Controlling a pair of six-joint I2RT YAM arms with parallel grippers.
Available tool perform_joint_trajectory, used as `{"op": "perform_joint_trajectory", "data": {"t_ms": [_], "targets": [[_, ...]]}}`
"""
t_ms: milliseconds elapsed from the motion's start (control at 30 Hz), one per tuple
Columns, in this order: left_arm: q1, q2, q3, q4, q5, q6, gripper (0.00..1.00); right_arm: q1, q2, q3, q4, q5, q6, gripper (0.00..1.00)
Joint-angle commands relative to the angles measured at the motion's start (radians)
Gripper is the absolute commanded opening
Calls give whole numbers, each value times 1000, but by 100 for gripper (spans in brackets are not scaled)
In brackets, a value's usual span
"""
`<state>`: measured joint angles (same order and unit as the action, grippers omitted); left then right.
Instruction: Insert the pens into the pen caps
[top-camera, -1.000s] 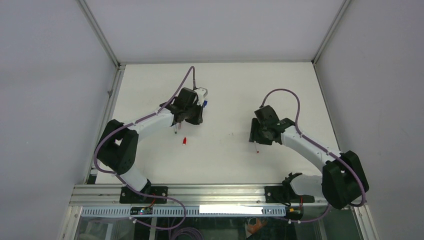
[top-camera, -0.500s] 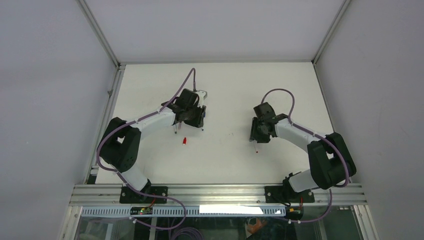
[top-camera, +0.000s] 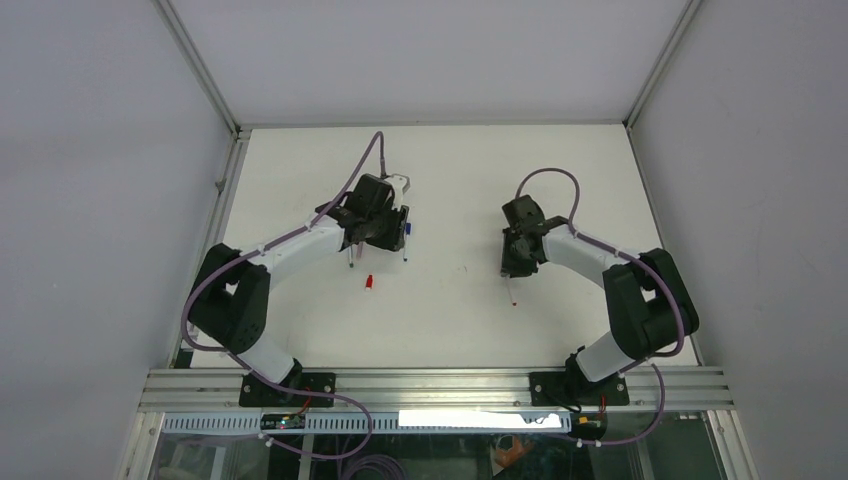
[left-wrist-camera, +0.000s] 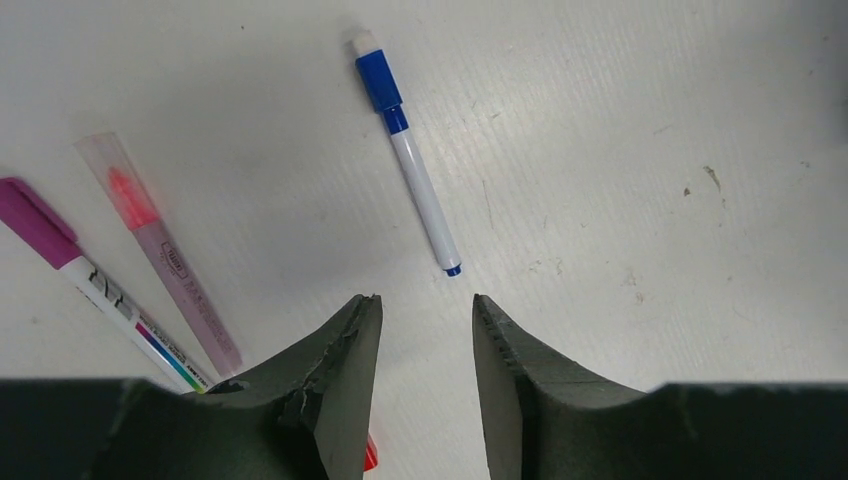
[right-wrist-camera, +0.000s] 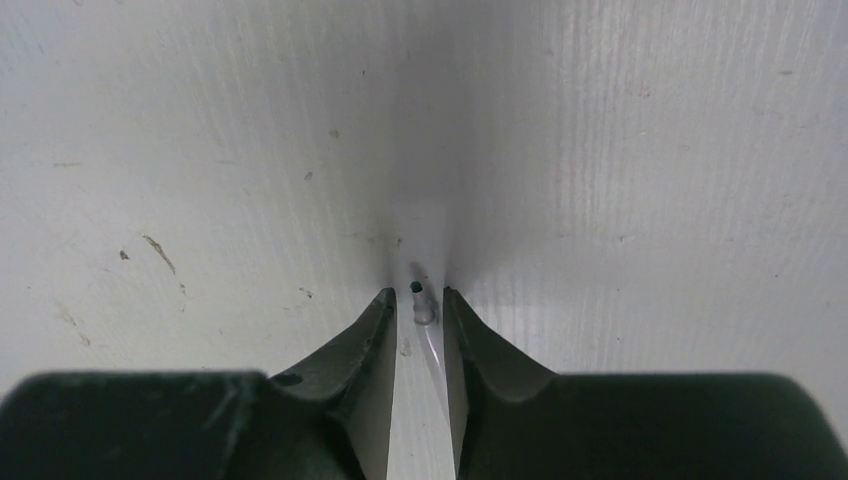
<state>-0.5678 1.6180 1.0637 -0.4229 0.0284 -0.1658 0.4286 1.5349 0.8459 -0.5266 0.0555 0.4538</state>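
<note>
A white pen (left-wrist-camera: 420, 190) with a blue cap on one end and a small blue tip on the other lies on the worktop (top-camera: 450, 170). Its long axis slants and its tip points toward the gap of the released left tool (left-wrist-camera: 425, 305). To its left a pink pen (left-wrist-camera: 170, 265) and a magenta-capped pen (left-wrist-camera: 100, 290) lie side by side, slanted the same way, and a red cap (top-camera: 369, 283) sits just nearer the base. The right tool (right-wrist-camera: 418, 295) stands well apart and well in from the edges, closing around a slim white pen (right-wrist-camera: 425, 313) that lies flat on the worktop, end between the fingers.
</note>
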Motion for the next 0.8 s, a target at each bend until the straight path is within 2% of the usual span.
{"op": "perform_joint_trajectory", "data": {"t_ms": [0, 300, 333, 367, 400, 533, 633, 767], "targets": [[3, -87, -6, 5, -19, -16, 40, -2, 43, 30, -56, 20, -31, 24], [2, -167, -38, 0, -24, -33, 41, 73, 110, 91, -159, 104, -49, 15], [3, -174, -41, 0, -24, -34, 42, 79, 119, 96, -163, 104, -50, 12], [2, -180, -43, 1, -24, -34, 42, 82, 129, 99, -165, 102, -50, 4], [3, -187, -45, -1, -25, -33, 42, 84, 135, 101, -165, 98, -49, 0], [2, -205, -50, -1, -50, -31, 42, 87, 131, 104, -149, 89, -47, 0], [3, -212, -65, 16, -32, -42, 42, 87, 55, 82, -74, 56, -46, 0], [3, -234, -153, 186, 125, -92, 45, 87, -164, 5, 118, 28, -16, 0]]}}
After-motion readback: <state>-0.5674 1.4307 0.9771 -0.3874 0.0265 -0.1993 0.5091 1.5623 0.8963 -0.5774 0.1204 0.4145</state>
